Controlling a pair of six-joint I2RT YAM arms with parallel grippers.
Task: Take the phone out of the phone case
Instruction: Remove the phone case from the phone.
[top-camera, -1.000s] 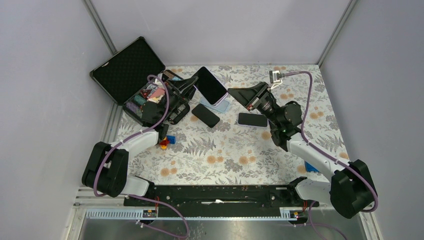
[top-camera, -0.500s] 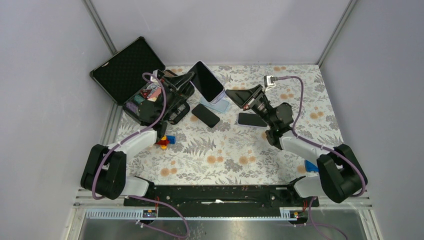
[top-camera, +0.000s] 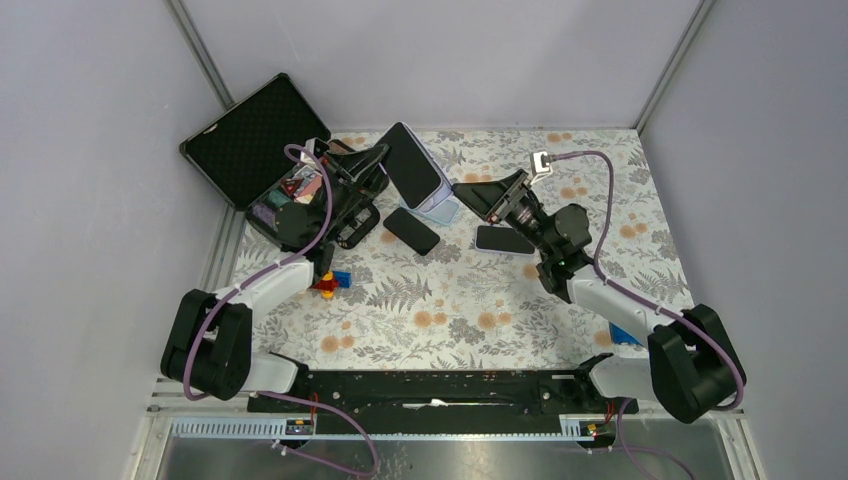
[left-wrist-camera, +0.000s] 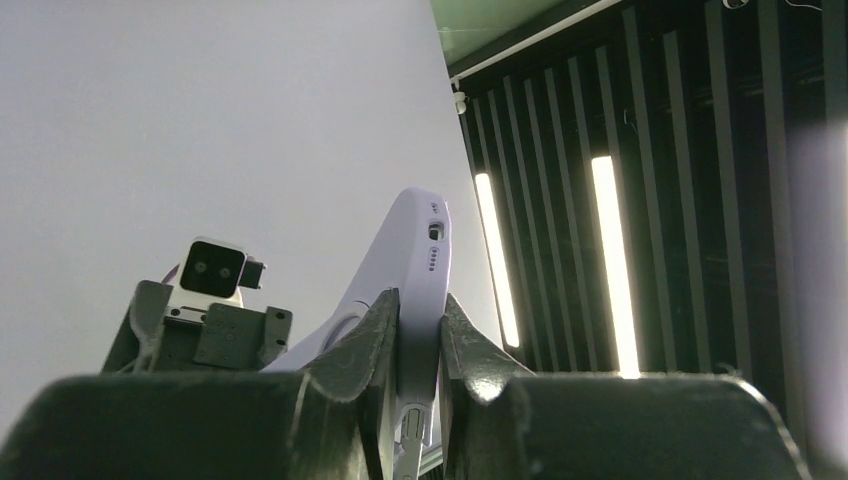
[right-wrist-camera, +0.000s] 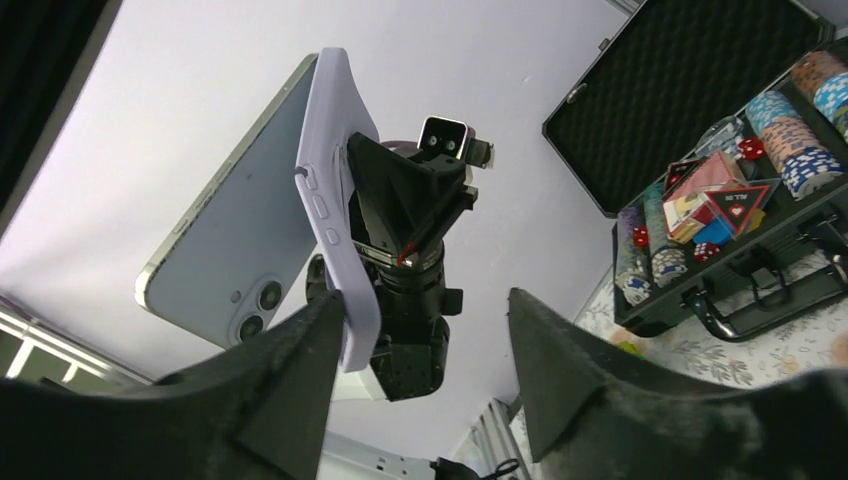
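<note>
Prising step: left hand (left-wrist-camera: 418, 312) clamped on the lilac phone case (left-wrist-camera: 415, 250); right hand (right-wrist-camera: 425, 300), apart, must next close on the phone (right-wrist-camera: 225, 250)

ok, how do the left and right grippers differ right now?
The left gripper is shut on the lilac phone case, holding it off the table; the right gripper is open, holding nothing. Left reaches it from the left, right from the right. Both are raised, facing each other across the phone.
</note>
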